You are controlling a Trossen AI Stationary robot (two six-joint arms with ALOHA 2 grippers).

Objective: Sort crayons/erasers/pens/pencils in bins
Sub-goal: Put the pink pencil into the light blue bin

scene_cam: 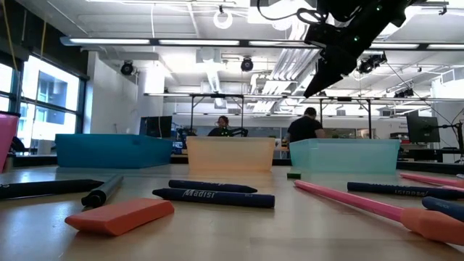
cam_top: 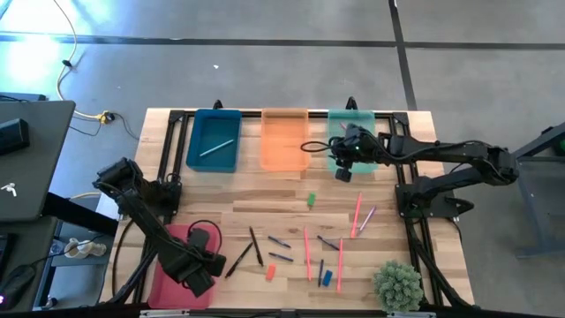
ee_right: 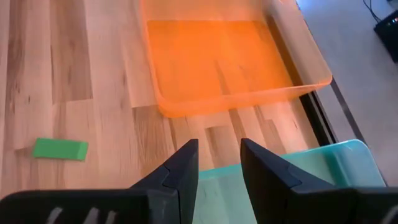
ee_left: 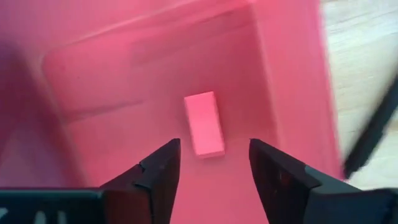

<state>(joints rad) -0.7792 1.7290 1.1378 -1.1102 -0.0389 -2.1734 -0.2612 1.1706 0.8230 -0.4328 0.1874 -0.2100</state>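
Four bins stand on the wooden table. The teal-blue bin (cam_top: 214,141) with a silver pen (cam_top: 214,147), the orange bin (cam_top: 284,141) and the mint green bin (cam_top: 353,141) line the far edge; the pink-red bin (cam_top: 177,265) is near left. My left gripper (ee_left: 214,158) hangs open, pointing down over the pink-red bin (ee_left: 124,74). A pink eraser (ee_left: 204,124) lies flat on that bin's floor, below the fingers and apart from them. My right gripper (ee_right: 219,158) is open with nothing between its fingers, above the mint bin's left edge.
Loose on the table's middle and near right lie a green eraser (cam_top: 311,200), an orange eraser (cam_top: 271,271), a blue eraser (cam_top: 327,278), long pink-red sticks (cam_top: 306,252), dark sticks (cam_top: 256,246) and short blue ones (cam_top: 281,257). A small plant (cam_top: 397,284) stands near right.
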